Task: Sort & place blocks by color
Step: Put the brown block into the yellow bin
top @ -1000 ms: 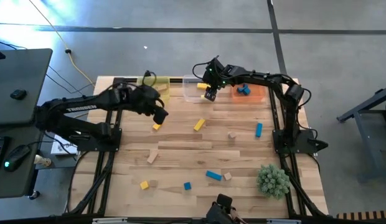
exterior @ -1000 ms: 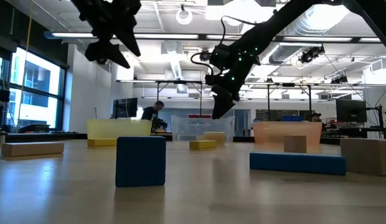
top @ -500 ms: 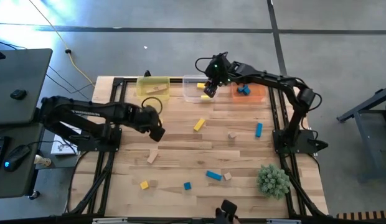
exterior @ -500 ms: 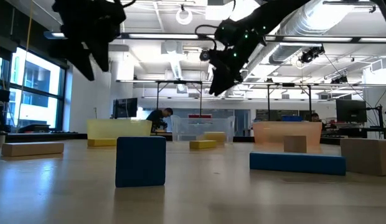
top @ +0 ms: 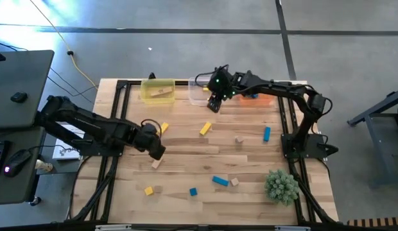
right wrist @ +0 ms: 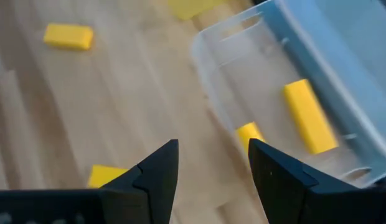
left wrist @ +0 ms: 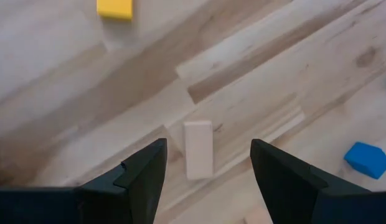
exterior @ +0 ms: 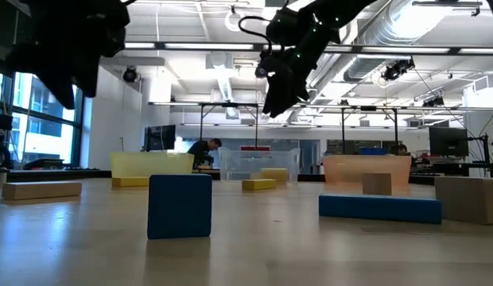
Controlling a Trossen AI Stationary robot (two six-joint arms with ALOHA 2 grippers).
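Note:
My left gripper point(top: 158, 151) hangs open over the table's left middle, fingers pointing down. A tan bar point(left wrist: 198, 149) lies flat on the table below the gap between them, untouched; it also shows in the high view point(top: 156, 163). My right gripper point(top: 214, 104) is open and holds nothing, raised by the near wall of the clear tub point(top: 198, 94), where two yellow blocks point(right wrist: 310, 116) lie. Yellow, blue and tan blocks lie scattered: a yellow bar point(top: 205, 128), a yellow block point(top: 164, 128), a blue bar point(top: 219, 181), a blue cube point(exterior: 180, 206).
A yellow tub point(top: 157, 90) with a tan block stands at the far left. An orange tub point(top: 258, 96) with blue blocks stands just right of the clear tub. A green spiky ball point(top: 281, 186) sits near the right front corner. Black frame rails run along the table's sides.
My left gripper has swept toward the table's near edge and sunk, turning its wrist, and now hangs over the tan bar. My right gripper has risen from the clear tub. Neither has opened or shut.

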